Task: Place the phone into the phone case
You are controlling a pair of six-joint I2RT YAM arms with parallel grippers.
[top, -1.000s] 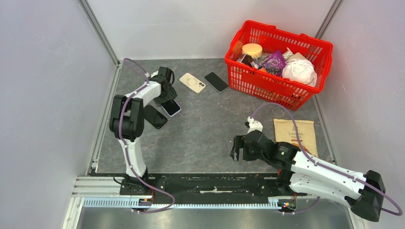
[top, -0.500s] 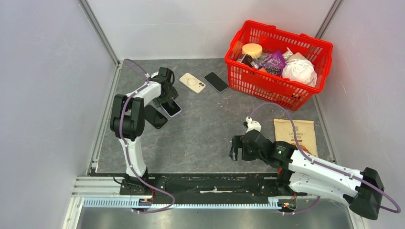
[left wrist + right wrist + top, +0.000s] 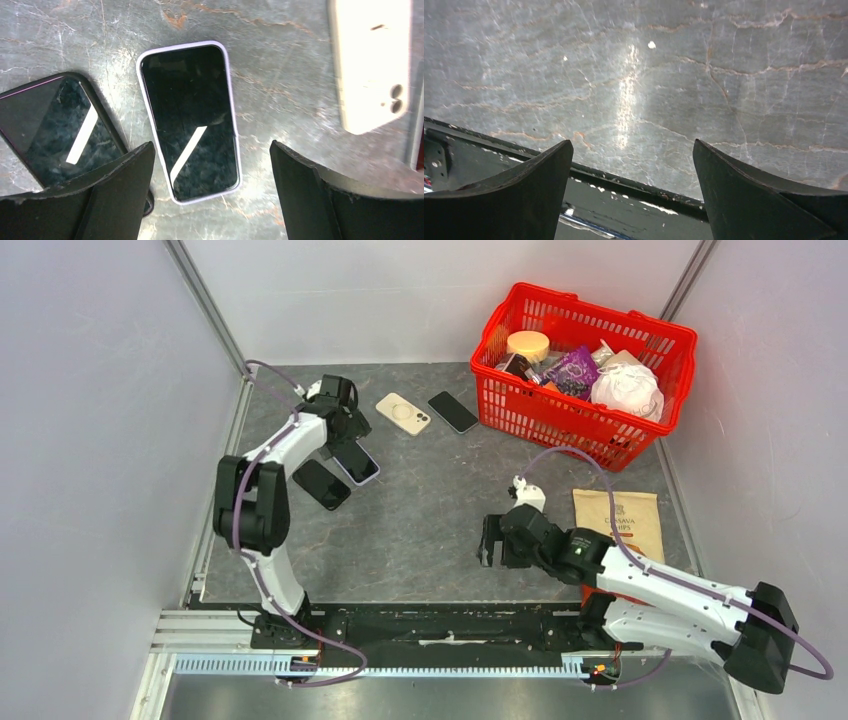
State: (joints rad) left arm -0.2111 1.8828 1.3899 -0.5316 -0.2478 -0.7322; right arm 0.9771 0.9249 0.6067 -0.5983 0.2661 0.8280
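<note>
On the grey counter (image 3: 430, 510), your left end effector (image 3: 209, 150) stood wide above the second phone (image 3: 187, 115) from the left. The phone lay face up inside its lilac phone case (image 3: 181, 45), apparently seated and let go. A second earlier those jaws were narrower and closer over it. Your right end effector (image 3: 633, 145) hung wide and empty near the counter's near edge.

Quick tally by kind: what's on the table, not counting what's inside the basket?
Phones: 4 (lavender phone, black-cased phone, cream phone, black phone)
Basket: 1
Pouch: 1
Total: 6
</note>
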